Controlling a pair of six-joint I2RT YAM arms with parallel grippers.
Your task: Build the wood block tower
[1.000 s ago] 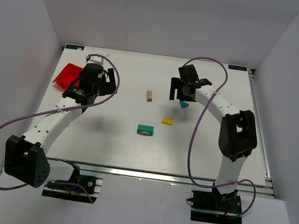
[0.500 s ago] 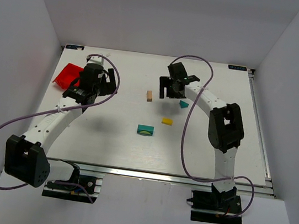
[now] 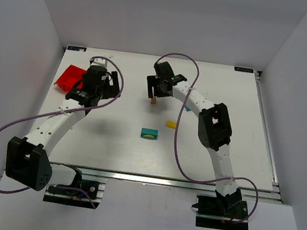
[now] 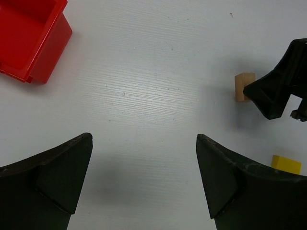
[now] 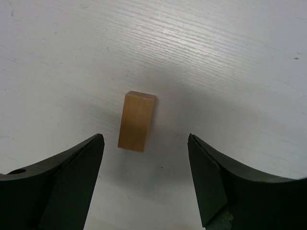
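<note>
No tower stands; the blocks lie apart on the white table [image 3: 120,145]. A tan block [image 3: 153,99] lies at the back middle, also in the right wrist view [image 5: 137,121] and the left wrist view [image 4: 243,86]. My right gripper [image 3: 156,89] hangs open just above it; in its own view [image 5: 144,139] the block lies just ahead of the gap, nearer the left finger. A yellow block [image 3: 171,124] and a teal block with a yellow inset [image 3: 149,133] lie nearer. A small teal block [image 3: 188,108] peeks from under the right arm. My left gripper [image 3: 110,84] is open and empty [image 4: 144,138].
A red plastic bin [image 3: 68,77] stands at the back left, close to the left gripper; it also shows in the left wrist view [image 4: 33,38]. The right arm stretches across the back middle of the table. Purple cables loop over both arms.
My right gripper has swung left, from over the small teal block to over the tan block. The left arm has not moved.
</note>
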